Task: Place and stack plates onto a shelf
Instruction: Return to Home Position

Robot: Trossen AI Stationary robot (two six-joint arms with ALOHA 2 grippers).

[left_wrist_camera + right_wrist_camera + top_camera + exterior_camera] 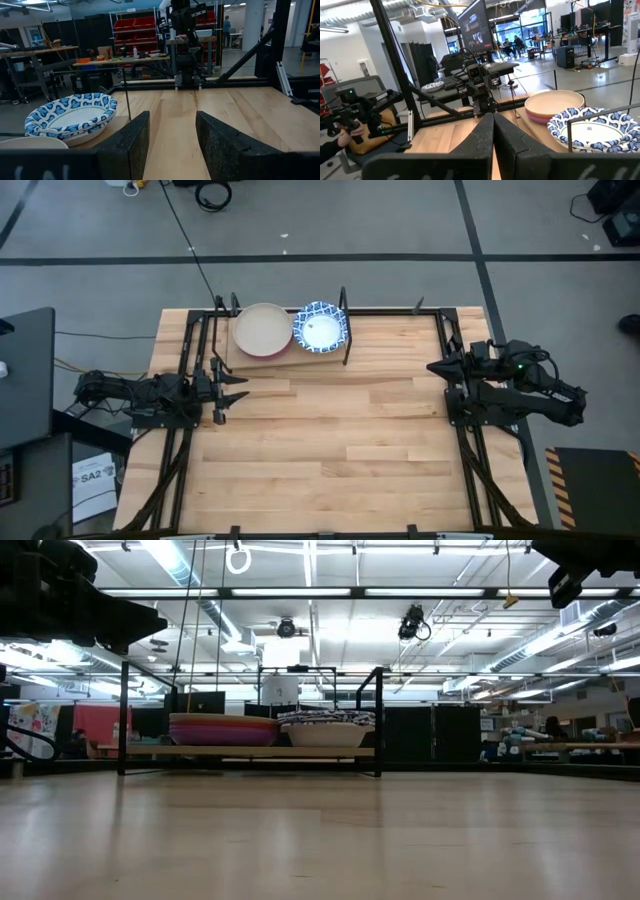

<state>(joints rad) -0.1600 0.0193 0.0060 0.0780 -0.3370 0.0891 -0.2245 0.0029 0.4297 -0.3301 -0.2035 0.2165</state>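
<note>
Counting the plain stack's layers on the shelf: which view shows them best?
The low view: the plain stack shows edge-on, coloured layers visible. High view shows only its beige top; right wrist, beige over pink; left wrist, a sliver.

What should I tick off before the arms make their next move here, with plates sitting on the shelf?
1. Left gripper empty: ok, fingers apart, nothing between.
2. Right gripper empty: ok, shut on nothing.
3. Both arms clear of the shelf: ok, they sit at the sides of the table.
4. Beige-topped stack and blue patterned stack on shelf: ok, side by side.
5. Stacks level: ok in low view.
</note>
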